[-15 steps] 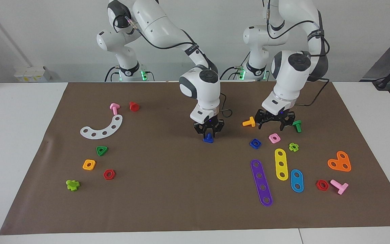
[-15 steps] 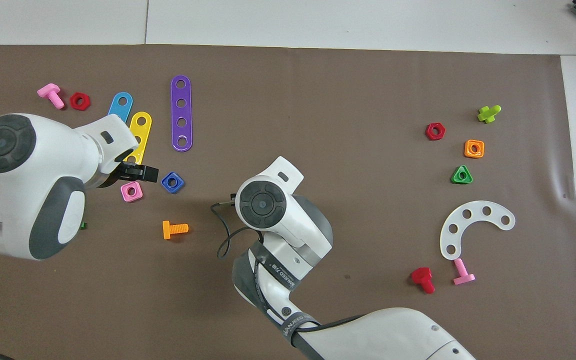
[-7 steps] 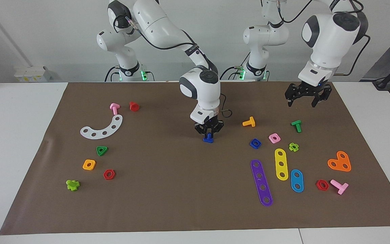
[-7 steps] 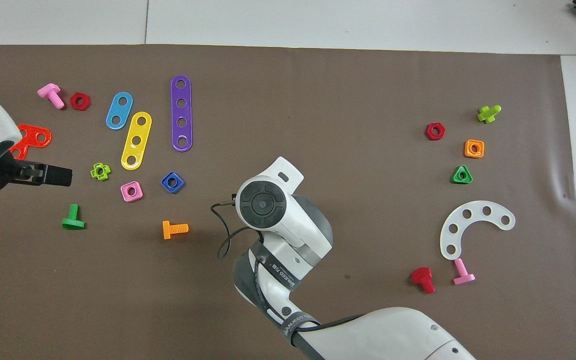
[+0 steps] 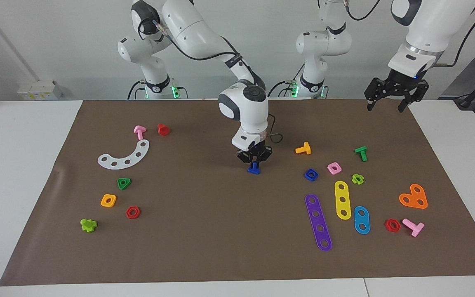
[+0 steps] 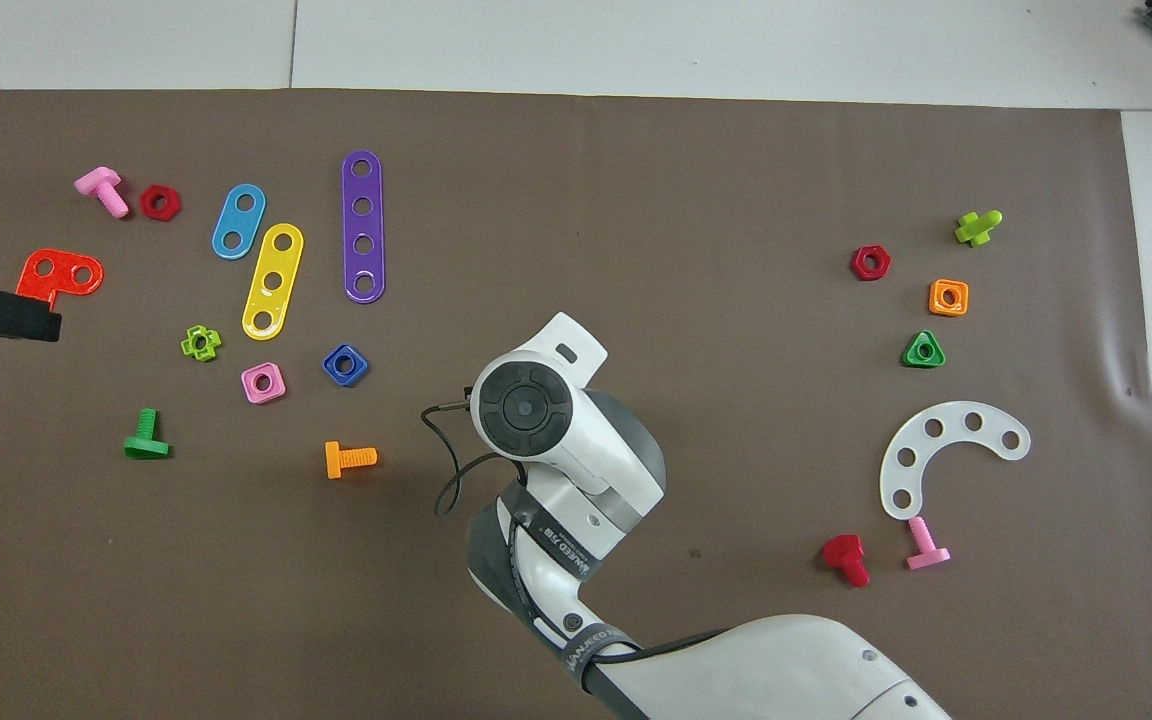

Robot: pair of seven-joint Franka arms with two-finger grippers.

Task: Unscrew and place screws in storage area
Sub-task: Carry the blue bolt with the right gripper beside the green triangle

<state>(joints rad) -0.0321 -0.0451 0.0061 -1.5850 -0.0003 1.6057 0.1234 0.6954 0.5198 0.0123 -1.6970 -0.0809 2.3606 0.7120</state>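
Note:
A small dark-blue screw [image 5: 254, 168] stands head-down in the middle of the brown mat. My right gripper [image 5: 254, 162] comes straight down on it, shut on its shaft. In the overhead view the right arm's hand [image 6: 526, 405] hides both screw and fingers. The storage area [image 5: 138, 181] is the patch of mat toward the right arm's end, holding a white curved strip [image 5: 124, 156], a green triangle nut [image 5: 124, 183], an orange square nut [image 5: 108, 200] and a red hexagon nut [image 5: 132, 212]. My left gripper [image 5: 387, 106] hangs open and empty, high over the mat's edge near the orange heart.
Toward the left arm's end lie an orange bolt [image 5: 303, 148], a green bolt [image 5: 361, 152], a blue square nut [image 5: 311, 174], a pink nut [image 5: 334, 168], purple [image 5: 318, 222], yellow [image 5: 342, 199] and blue [image 5: 361, 220] strips, and an orange heart [image 5: 414, 197]. Pink [image 5: 139, 131] and red [image 5: 163, 129] bolts lie by the white strip.
The right gripper's fingers have closed on the blue screw. The left arm has lifted off the loose parts and swung up to the mat's edge on its own side, still open.

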